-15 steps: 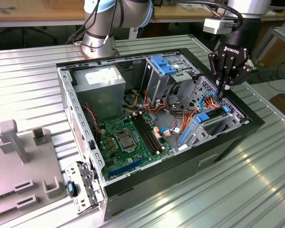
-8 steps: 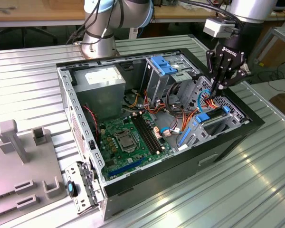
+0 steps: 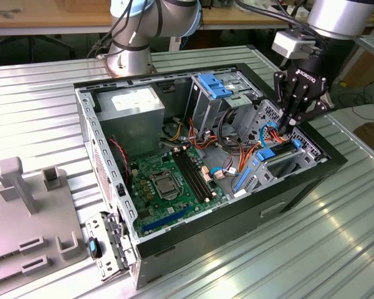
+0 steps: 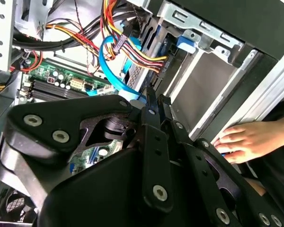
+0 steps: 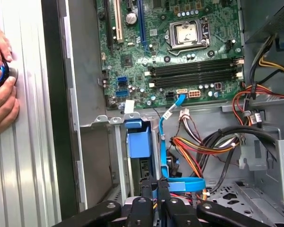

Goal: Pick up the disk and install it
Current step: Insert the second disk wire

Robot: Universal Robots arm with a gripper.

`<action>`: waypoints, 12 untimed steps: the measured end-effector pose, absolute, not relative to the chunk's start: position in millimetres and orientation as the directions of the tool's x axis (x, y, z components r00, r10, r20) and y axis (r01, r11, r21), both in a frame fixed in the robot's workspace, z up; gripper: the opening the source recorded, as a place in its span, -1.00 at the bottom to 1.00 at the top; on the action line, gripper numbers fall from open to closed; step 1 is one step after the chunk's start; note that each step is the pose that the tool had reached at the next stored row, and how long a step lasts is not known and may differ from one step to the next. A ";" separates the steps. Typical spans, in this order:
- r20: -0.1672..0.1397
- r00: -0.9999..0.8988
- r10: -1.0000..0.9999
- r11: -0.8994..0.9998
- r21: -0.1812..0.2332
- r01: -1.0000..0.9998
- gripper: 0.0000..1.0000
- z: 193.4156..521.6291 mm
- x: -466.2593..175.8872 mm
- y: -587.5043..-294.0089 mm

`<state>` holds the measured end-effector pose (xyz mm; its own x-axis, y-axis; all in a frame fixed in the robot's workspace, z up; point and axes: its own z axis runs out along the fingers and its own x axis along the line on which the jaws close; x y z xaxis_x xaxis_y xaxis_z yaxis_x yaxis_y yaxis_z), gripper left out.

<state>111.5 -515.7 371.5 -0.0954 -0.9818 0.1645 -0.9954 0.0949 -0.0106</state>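
The disk (image 3: 279, 161) sits on edge in the drive bay at the case's end on the exterior view's right. Its blue frame (image 5: 138, 142) shows at the bay mouth.

- Ribbed metal table (image 3: 336, 237): carries everything.
- Open computer case (image 3: 237, 230): black, lying on its side, interior facing up.
- Robot arm (image 3: 343, 15): reaches down over the bay end.
- Grey moulded fixture (image 3: 31, 218): on the table at the exterior view's left, well apart from the case.
- Grey power supply box (image 3: 134, 112): white label, in the case's far corner.
- Green motherboard (image 3: 168, 180): flat on the case floor.
- Gripper (image 3: 287, 128): black, just above the disk. In both wrist views the fingers (image 5: 149, 194) are drawn almost together, with something thin clamped between them.
- A person's hand (image 4: 246, 139): rests on the table outside the case wall.
- Bundle of coloured wires (image 5: 199, 142) and a blue flat cable (image 5: 168, 118): beside the bay, close to the fingertips.
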 end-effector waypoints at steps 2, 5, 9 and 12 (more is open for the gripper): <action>0.158 -0.095 -0.983 0.094 -0.011 -0.995 -0.67 371.5 110.0 -517.2; 0.144 -0.094 -0.985 0.094 -0.010 -0.996 -0.67 371.5 109.1 -522.3; 0.091 -0.094 -0.991 0.094 -0.005 -0.996 -0.67 371.5 109.0 -532.2; 0.079 -0.094 -0.992 0.094 -0.004 -0.996 -0.67 371.5 109.0 -538.8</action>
